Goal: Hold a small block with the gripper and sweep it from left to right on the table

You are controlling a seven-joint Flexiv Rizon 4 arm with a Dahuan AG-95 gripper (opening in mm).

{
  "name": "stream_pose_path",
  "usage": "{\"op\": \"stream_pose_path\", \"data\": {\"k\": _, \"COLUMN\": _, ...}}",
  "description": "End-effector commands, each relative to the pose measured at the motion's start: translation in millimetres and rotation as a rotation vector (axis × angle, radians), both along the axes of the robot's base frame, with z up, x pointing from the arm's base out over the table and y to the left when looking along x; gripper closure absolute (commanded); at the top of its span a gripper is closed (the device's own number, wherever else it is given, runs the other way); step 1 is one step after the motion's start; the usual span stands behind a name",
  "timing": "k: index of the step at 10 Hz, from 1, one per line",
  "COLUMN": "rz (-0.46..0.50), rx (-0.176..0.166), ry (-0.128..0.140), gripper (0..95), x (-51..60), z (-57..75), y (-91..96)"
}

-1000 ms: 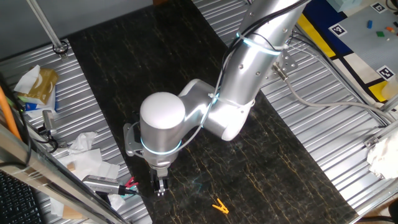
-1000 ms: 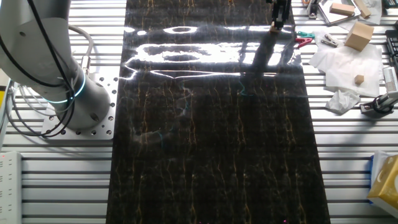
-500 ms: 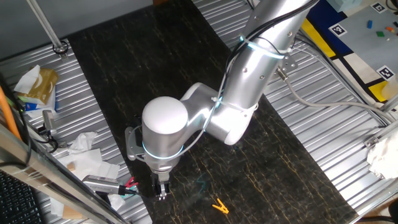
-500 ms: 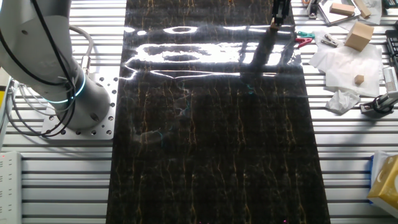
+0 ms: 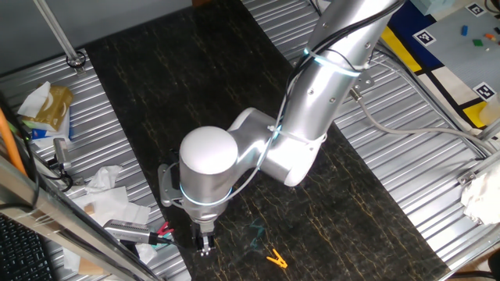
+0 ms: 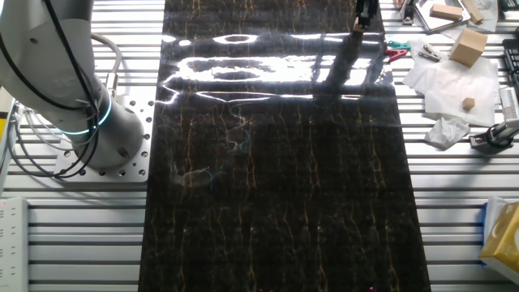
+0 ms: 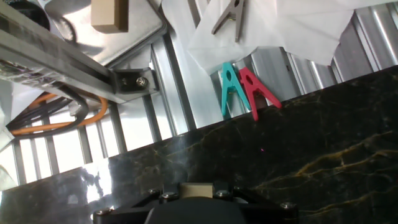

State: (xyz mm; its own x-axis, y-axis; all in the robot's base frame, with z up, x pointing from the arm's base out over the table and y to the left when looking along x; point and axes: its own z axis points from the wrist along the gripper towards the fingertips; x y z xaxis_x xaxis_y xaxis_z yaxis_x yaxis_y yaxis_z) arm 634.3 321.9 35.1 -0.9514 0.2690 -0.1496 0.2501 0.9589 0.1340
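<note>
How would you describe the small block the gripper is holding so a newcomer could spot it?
Find the black marble table, then the gripper at its edge near the teal clip and red clip. Between its fingers sits the small block, a plain pale tan cube.

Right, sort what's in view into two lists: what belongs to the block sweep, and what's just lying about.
Belongs to the job:
- small block, between the fingers
- gripper
- table, the black veined slab

Just lying about:
- yellow clip on the slab
- teal clip and red clip on the ribbed metal
- white tissue
- wooden blocks off the slab
</note>
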Motion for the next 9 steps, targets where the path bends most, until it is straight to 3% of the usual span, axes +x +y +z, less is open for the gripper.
{"op": "stream_pose_path", "data": {"k": 1, "rz": 0.002, "rx": 0.002, "ry": -0.002, "gripper": 76.0, "x": -0.7, "z": 0.6, "y": -0.3}}
{"op": "stream_pose_path", "data": {"k": 2, "rz": 0.002, "rx": 0.02, "ry": -0.008, "gripper": 57.0, "x": -0.8, "z": 0.5, "y": -0.2}}
{"op": "stream_pose_path", "data": {"k": 3, "rz": -0.002, "rx": 0.053, "ry": -0.014, "gripper": 57.0, "x": -0.7, "z": 0.5, "y": -0.2}}
{"op": "stream_pose_path", "data": {"k": 4, "rz": -0.003, "rx": 0.068, "ry": -0.021, "gripper": 38.0, "x": -0.7, "z": 0.5, "y": -0.2}}
{"op": "stream_pose_path", "data": {"k": 9, "rz": 0.008, "rx": 0.069, "ry": -0.033, "gripper": 38.0, "x": -0.7, "z": 0.5, "y": -0.2}}
